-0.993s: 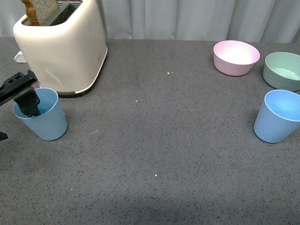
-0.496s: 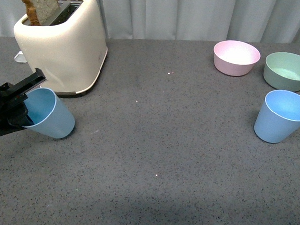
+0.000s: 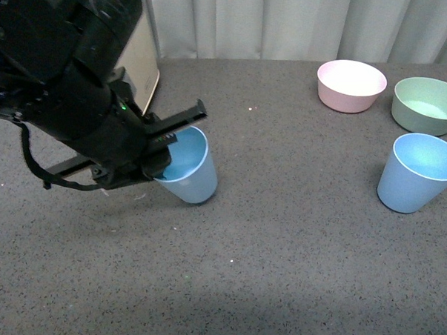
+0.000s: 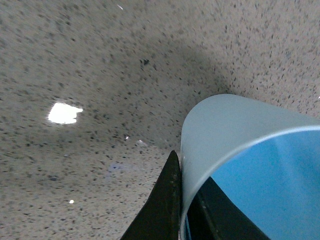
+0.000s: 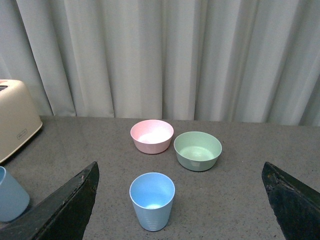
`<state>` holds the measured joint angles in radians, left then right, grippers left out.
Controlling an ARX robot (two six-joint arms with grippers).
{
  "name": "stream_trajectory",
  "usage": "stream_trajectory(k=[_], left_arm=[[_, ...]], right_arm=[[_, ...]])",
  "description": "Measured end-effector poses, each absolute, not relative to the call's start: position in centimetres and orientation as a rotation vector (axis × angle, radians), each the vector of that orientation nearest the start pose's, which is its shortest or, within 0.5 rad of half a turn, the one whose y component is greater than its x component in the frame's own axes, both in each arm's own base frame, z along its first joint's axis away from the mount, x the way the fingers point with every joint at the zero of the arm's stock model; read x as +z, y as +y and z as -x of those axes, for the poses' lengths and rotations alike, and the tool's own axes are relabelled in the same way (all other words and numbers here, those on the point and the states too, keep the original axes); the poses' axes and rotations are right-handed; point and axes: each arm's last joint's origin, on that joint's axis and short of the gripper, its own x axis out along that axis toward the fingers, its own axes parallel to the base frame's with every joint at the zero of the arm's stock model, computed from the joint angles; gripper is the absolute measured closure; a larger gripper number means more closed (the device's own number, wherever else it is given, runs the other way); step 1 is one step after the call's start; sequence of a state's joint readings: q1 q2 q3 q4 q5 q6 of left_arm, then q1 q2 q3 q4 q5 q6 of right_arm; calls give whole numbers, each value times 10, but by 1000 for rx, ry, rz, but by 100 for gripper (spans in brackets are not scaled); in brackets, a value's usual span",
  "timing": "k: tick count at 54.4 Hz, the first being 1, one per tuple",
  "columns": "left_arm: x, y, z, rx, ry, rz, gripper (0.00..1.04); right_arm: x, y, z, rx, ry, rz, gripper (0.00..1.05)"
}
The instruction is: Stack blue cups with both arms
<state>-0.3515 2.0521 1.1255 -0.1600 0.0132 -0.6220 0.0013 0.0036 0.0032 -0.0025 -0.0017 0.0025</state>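
Tabletop: left hand grips cup; green bowl behind other cup

a dark grey speckled tabletop fills the scene, matte with fine pale flecks. behind its far edge hangs a pale grey curtain in long vertical folds. the light is soft and even, with a dim shadow band across the near edge.

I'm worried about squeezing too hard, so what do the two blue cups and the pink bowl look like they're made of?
The held blue cup and the standing blue cup: likely plastic, matte; thin wall, even colour, soft dull shading, no glare. The pink bowl: probably similar matte plastic, though ceramic can't be ruled out; faint sheen inside.
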Motion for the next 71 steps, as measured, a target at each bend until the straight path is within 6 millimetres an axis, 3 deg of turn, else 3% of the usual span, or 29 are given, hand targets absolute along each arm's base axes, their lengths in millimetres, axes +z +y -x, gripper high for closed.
stream_trajectory(k=[13,24,34,39,44,48,51,54,59,71], left_arm=[[89,-147,-367,15,1142,376,99],[95,-146,-365,12,1120,383,58],[132,-136,-352,-22,917,369,22],[121,-122,-342,25,547,166,38],[110,-102,-318,4,366,73,50],[124,-85,-299,-6,157,60,63],[149,-71,-284,-4,10,61,75],[159,-61,-271,-4,-32,51,86],[156,-50,-254,-3,2,27,100],[164,-30,-216,-8,1,14,101]], right_arm=[[164,0,-98,3,3,-2,10],[164,0,-98,3,3,-2,10],[164,0,-98,3,3,-2,10],[164,0,-98,4,3,-2,10],[164,0,-98,2,3,-2,10],[164,0,-98,2,3,-2,10],[164,0,-98,2,3,-2,10],[164,0,-98,3,3,-2,10],[164,0,-98,3,3,-2,10],[164,0,-98,3,3,-2,10]])
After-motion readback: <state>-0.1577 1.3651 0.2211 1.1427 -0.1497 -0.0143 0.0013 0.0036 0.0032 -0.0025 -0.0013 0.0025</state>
